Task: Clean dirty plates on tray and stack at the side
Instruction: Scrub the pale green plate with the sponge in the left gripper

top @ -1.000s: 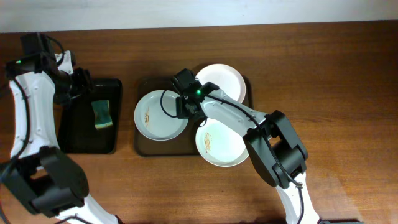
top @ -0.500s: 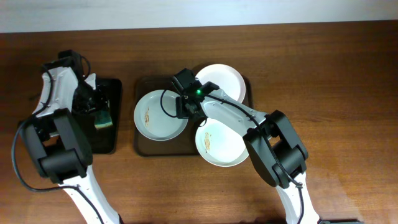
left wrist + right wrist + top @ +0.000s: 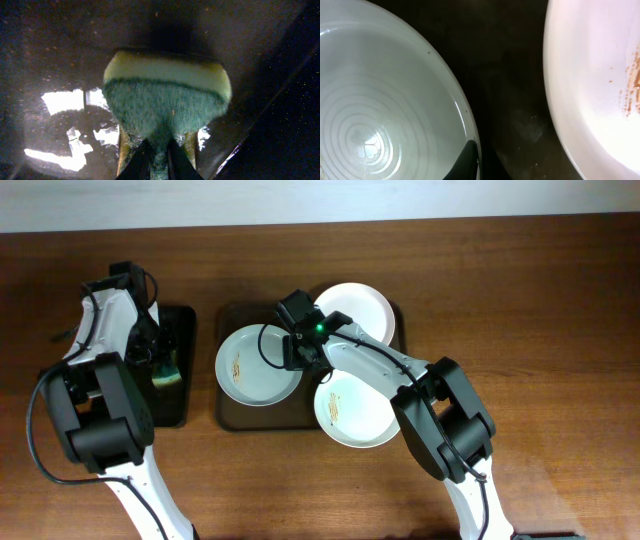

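Three white plates lie on the dark brown tray (image 3: 228,418): a left plate (image 3: 248,368) with a small orange smear, a far plate (image 3: 358,308), and a near-right plate (image 3: 352,412) with a smear. My right gripper (image 3: 300,352) is shut on the left plate's right rim, one finger inside the rim (image 3: 476,159). The left plate (image 3: 380,100) fills the left of the right wrist view, and another smeared plate (image 3: 600,75) shows on the right. My left gripper (image 3: 160,358) is shut on a green and yellow sponge (image 3: 165,95) over the black tray (image 3: 125,405).
The small black tray (image 3: 60,45) is wet, with bright reflections under the sponge. The brown tray's bare floor (image 3: 512,75) shows between the two plates. The wooden table (image 3: 520,310) extends to the right of the trays.
My left arm has swung right from the table's left edge onto the black tray and closed on the sponge. The right arm and the plates have not moved.
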### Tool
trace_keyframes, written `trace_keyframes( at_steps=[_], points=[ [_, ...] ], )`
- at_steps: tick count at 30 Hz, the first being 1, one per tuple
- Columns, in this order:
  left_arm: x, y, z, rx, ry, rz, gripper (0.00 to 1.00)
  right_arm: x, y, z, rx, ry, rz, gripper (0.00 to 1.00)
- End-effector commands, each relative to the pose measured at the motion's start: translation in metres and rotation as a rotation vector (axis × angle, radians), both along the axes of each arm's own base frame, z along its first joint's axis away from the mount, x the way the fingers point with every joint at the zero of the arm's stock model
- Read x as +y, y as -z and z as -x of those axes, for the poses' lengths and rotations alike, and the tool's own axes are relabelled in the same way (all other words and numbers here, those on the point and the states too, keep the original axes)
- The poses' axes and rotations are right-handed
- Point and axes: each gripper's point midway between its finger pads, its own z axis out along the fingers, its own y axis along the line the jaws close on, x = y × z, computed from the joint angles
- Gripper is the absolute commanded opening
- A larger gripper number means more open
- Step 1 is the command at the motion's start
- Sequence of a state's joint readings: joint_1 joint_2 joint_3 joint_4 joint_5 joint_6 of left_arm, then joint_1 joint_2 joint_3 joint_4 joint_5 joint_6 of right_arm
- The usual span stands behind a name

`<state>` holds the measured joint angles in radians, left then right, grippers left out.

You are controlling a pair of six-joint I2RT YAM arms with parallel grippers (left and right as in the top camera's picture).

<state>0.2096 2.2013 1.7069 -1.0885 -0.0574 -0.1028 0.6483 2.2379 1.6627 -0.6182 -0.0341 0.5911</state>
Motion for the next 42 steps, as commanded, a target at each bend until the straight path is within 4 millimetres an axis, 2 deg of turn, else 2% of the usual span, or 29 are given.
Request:
trace_keyframes(
  at_steps=[1, 4, 8, 9, 11, 13, 14, 15, 16, 19, 22, 24, 26, 29, 33, 35, 37, 40, 42],
  points=[
    [0.001, 0.013, 0.008, 0.022, -0.012, -0.006, 0.02, 0.003, 0.013, 0.005, 0.028, -0.01, 0.005, 0.05],
    [-0.006, 0.007, 0.005, 0.012, -0.012, 0.039, 0.01, 0.003, 0.013, 0.005, 0.029, -0.01, 0.005, 0.04],
    [-0.011, -0.046, -0.021, -0.07, 0.044, 0.081, 0.01, 0.003, 0.013, 0.005, 0.029, -0.01, 0.004, 0.04],
    [-0.009, -0.069, -0.03, -0.106, 0.059, 0.073, 0.01, 0.003, 0.013, 0.005, 0.029, -0.01, 0.004, 0.05],
    [-0.013, -0.098, -0.04, -0.157, 0.114, 0.086, 0.01, 0.004, 0.012, 0.005, 0.026, -0.011, 0.002, 0.04],
    [-0.02, -0.112, -0.04, -0.17, 0.151, 0.117, 0.01, 0.005, 0.012, 0.004, 0.025, -0.011, -0.004, 0.05],
    [-0.033, -0.113, -0.037, -0.166, 0.199, 0.186, 0.01, 0.006, 0.012, 0.005, 0.03, -0.015, -0.013, 0.04],
    [-0.044, -0.114, -0.035, -0.164, 0.224, 0.235, 0.01, 0.008, 0.011, 0.005, 0.033, -0.018, -0.023, 0.05],
    [-0.063, -0.11, -0.031, -0.159, 0.261, 0.318, 0.01, 0.01, 0.01, 0.005, 0.037, -0.021, -0.04, 0.04],
    [-0.112, -0.078, -0.017, -0.092, 0.317, 0.434, 0.01, 0.006, 0.009, 0.0, 0.043, -0.012, -0.06, 0.05],
    [-0.152, -0.059, -0.016, -0.091, 0.395, 0.476, 0.01, 0.007, 0.009, 0.0, 0.053, -0.014, -0.073, 0.05],
    [-0.164, -0.048, -0.012, -0.076, 0.425, 0.47, 0.01, 0.007, 0.009, 0.001, 0.053, -0.014, -0.073, 0.05],
    [-0.163, -0.032, -0.006, -0.044, 0.411, 0.416, 0.01, 0.007, 0.009, 0.0, 0.053, -0.013, -0.073, 0.05],
    [-0.151, -0.013, 0.001, -0.004, 0.328, 0.343, 0.01, 0.007, 0.009, 0.0, 0.053, -0.013, -0.073, 0.05],
    [-0.136, -0.009, 0.0, 0.01, 0.278, 0.253, 0.01, 0.007, 0.009, 0.0, 0.053, -0.013, -0.073, 0.05],
    [-0.113, -0.006, -0.002, 0.022, 0.235, 0.106, 0.01, 0.007, 0.009, 0.0, 0.053, -0.013, -0.073, 0.04],
    [-0.1, -0.007, -0.005, 0.02, 0.231, -0.012, 0.01, 0.007, 0.009, 0.0, 0.053, -0.013, -0.074, 0.05],
    [-0.124, -0.019, -0.018, -0.024, 0.278, -0.003, 0.01, 0.007, 0.009, 0.0, 0.053, -0.013, -0.073, 0.05],
    [-0.158, -0.026, -0.018, -0.041, 0.319, 0.114, 0.01, 0.007, 0.009, 0.0, 0.053, -0.014, -0.073, 0.04]
  ],
)
